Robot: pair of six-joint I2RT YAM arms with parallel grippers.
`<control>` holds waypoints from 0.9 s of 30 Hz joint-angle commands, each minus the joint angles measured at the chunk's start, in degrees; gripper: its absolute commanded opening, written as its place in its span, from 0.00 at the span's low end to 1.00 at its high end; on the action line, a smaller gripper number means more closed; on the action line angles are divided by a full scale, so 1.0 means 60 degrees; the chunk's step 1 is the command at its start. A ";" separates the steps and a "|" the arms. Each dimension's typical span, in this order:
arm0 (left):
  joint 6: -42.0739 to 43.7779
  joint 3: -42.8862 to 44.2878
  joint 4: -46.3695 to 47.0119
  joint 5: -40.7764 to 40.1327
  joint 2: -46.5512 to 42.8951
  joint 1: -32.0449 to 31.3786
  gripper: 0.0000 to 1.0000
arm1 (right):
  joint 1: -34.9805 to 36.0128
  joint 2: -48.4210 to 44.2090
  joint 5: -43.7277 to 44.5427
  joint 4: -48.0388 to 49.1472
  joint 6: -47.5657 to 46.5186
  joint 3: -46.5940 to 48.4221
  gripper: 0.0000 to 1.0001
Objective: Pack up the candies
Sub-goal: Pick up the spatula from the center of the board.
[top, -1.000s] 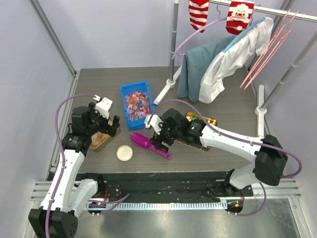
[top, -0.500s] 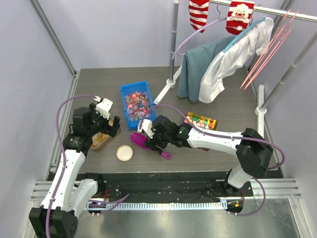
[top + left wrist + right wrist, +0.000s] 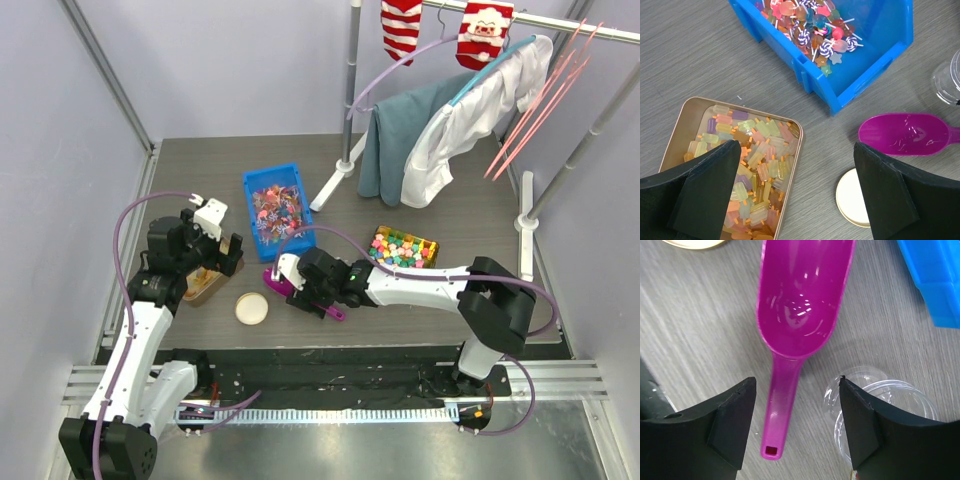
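The candies [image 3: 276, 208] fill a blue bin [image 3: 249, 212] at mid-table; the left wrist view shows these candies [image 3: 812, 27] inside the bin's blue wall [image 3: 865, 70]. A purple scoop [image 3: 277, 281] lies empty in front of the bin. My right gripper [image 3: 308, 287] hovers over its handle. In the right wrist view the scoop [image 3: 800, 300] points away and its handle lies between the fingers of my right gripper [image 3: 795, 400], which is open and touches nothing. My left gripper [image 3: 215, 262] is wide open and empty above a gold tin; the left wrist view shows my left gripper [image 3: 795, 170] over the tin's edge.
The gold tin [image 3: 801, 150] holds pastel popsicle-shaped sweets. A round cream lid [image 3: 251, 308] lies beside it. A clear plastic cup [image 3: 890, 400] sits just right of the scoop handle. A tray of colourful sweets [image 3: 403, 248] lies to the right. A clothes rack [image 3: 440, 130] stands behind.
My right arm has moved down towards the scoop's handle, and its fingers have narrowed a little. The left arm has stayed still.
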 commanded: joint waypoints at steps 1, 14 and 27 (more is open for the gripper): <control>-0.0055 0.0005 0.0395 0.0062 0.0014 0.0009 1.00 | 0.0042 0.0078 0.0525 0.0652 -0.0073 -0.0143 0.72; 0.0003 -0.0068 0.0468 0.0135 0.0146 0.0009 1.00 | 0.0569 0.0591 0.0862 0.0930 -0.0219 -0.0056 0.58; -0.0011 -0.0039 0.0409 0.0325 0.0190 0.0009 1.00 | 0.0613 0.0826 0.1067 0.0930 -0.0292 0.0061 0.28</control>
